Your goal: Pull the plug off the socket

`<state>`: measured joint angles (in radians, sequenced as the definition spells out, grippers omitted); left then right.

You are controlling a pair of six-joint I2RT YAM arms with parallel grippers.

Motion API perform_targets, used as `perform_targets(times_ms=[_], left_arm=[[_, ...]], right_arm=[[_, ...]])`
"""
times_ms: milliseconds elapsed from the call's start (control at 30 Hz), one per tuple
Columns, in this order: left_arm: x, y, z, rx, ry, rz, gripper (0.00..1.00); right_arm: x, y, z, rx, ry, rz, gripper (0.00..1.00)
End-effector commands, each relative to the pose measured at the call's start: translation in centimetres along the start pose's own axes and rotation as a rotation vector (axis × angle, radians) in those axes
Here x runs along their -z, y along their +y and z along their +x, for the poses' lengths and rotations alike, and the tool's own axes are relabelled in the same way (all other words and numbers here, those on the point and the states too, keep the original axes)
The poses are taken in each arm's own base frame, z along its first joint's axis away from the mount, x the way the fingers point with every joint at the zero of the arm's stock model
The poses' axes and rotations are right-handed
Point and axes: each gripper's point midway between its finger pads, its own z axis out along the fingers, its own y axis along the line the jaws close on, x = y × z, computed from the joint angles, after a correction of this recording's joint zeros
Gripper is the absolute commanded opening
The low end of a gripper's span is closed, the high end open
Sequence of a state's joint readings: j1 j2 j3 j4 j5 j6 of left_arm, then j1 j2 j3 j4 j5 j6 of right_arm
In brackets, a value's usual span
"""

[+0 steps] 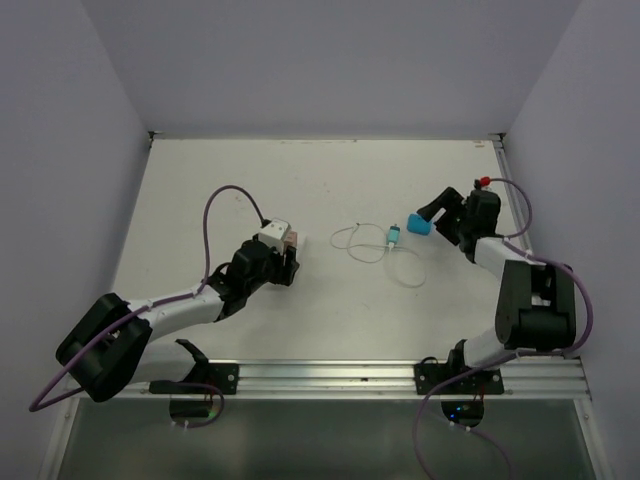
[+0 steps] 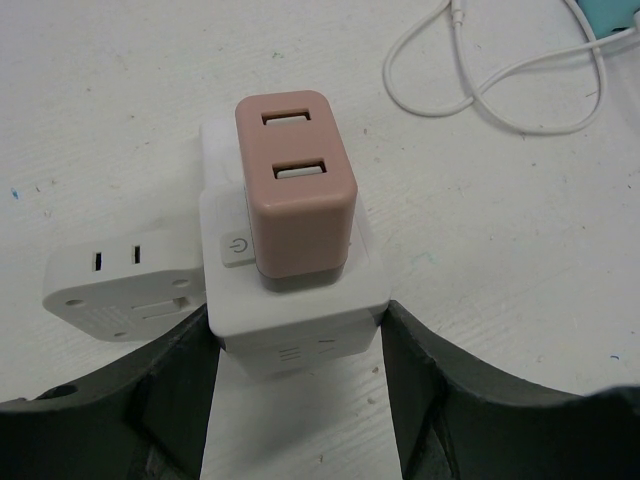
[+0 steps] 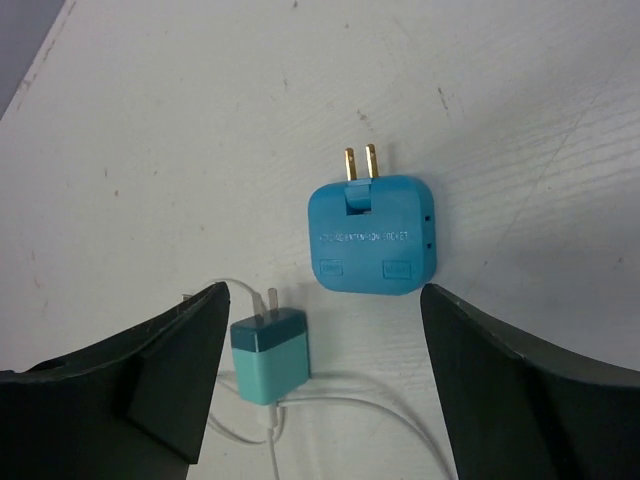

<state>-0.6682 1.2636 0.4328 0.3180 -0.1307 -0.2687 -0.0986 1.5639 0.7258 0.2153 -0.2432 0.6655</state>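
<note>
First, left claw (image 2: 298, 318): its jaws are narrowed on the socket, and the dark fingers (image 2: 170, 380) press the block's two sides as far as the wrist view shows.
Socket (image 2: 330, 300): a white block between the left fingers, resting on the table (image 2: 120, 90).
Plug (image 2: 295, 190): pink, seated in the socket's upper face just beyond the fingertips, with two slots facing up.
Beside the left claw: a flat white piece (image 2: 120, 285) lies against the socket's left side, outside the left finger.
Farther out: a white cable (image 2: 500, 90) loops ahead of the claw and to its right, well apart from the socket.
Left arm (image 1: 180, 305): stretched low from its base, slanting forward and inward to the socket.
Right claw (image 3: 322, 290): spread wide and gripping nothing.
Ahead of the right claw: a blue adapter (image 3: 375, 235) lies flat just past the fingertips, its prongs pointing away; a teal charger (image 3: 270, 355) lies nearer its left finger.
Right arm (image 1: 500, 260): folded up from its base, with the wrist turned inward.
</note>
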Motion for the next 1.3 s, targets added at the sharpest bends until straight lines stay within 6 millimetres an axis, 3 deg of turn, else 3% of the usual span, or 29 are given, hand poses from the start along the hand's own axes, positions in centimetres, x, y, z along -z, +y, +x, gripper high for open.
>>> perform_targets(times_ms=[0, 167, 267, 300, 433, 667, 700, 933, 1133, 1267], left_arm=[[0.0, -0.2, -2.7, 0.002, -0.081, 0.000, 0.34], [0.5, -0.3, -3.9, 0.024, -0.105, -0.006, 0.57], [0.9, -0.3, -4.8, 0.042, -0.104, -0.021, 0.81], [1.1, -0.3, -5.1, 0.052, -0.103, -0.024, 0.85], [1.9, -0.2, -6.3, 0.094, -0.099, -0.050, 1.00], [3.0, 0.2, -7.7, 0.302, -0.106, -0.159, 1.00], [3.3, -0.2, -6.4, 0.302, -0.058, -0.188, 1.00], [3.1, -0.3, -2.6, 0.444, 0.057, -0.483, 0.99], [2.5, -2.8, -2.6, 0.496, 0.032, -0.505, 0.98], [1.7, -2.6, -2.5, 0.487, 0.020, -0.537, 0.91]], right_arm=[[2.8, 1.7, -1.8, 0.093, -0.068, -0.019, 0.82], [5.2, 4.0, -1.5, 0.192, -0.062, -0.057, 0.84], [6.5, 5.5, -0.8, 0.241, -0.062, -0.090, 0.84], [6.8, 6.1, 0.2, 0.262, -0.048, -0.110, 0.85], [7.9, 7.0, 1.2, 0.314, -0.054, -0.145, 0.85], [9.0, 6.4, 2.9, 0.319, -0.019, -0.163, 0.85], [9.1, 6.4, 3.0, 0.319, -0.016, -0.167, 0.85], [9.0, 6.3, 3.7, 0.317, -0.002, -0.181, 0.86], [9.0, 6.1, 4.1, 0.319, 0.000, -0.183, 0.86], [9.0, 6.3, 4.0, 0.324, -0.008, -0.200, 0.86]])
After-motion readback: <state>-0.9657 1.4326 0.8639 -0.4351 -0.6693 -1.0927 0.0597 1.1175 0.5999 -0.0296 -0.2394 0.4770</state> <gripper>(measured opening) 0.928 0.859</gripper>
